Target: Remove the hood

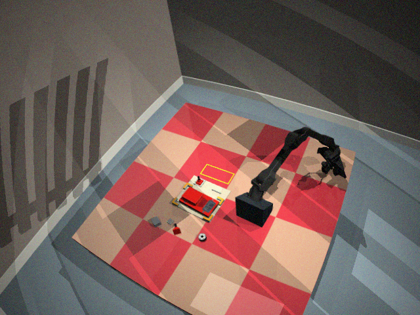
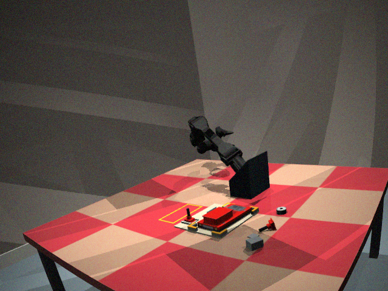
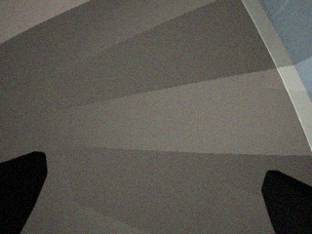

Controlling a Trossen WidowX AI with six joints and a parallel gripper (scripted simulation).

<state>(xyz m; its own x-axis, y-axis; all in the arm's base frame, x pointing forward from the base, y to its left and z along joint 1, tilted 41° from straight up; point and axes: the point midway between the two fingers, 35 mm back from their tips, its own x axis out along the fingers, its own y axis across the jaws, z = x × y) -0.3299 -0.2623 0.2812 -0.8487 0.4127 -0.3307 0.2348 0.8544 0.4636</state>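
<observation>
Toy car: red, with a raised block and a grey panel point(image 1: 210, 205) point(image 2: 235, 207); which part is the hood, cannot tell; well apart from the gripper point(image 1: 331, 164) point(image 2: 224, 132) point(image 3: 155, 165), across the arm's base point(image 1: 249, 211) point(image 2: 250, 184).
Pale board point(image 1: 220, 190) point(image 2: 181, 226): carries the car between yellow corner pieces, plus a red piece with black stem point(image 1: 199, 181) point(image 2: 188, 218).
Yellow outline point(image 1: 220, 168) point(image 2: 174, 222): on the table, beside the board.
Gripper: raised, fingers wide open, holding nothing.

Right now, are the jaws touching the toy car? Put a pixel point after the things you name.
Apart. The top view shows the jaws out past the far side of the arm's base point(image 1: 249, 211), well away from the car point(image 1: 192, 196).
</observation>
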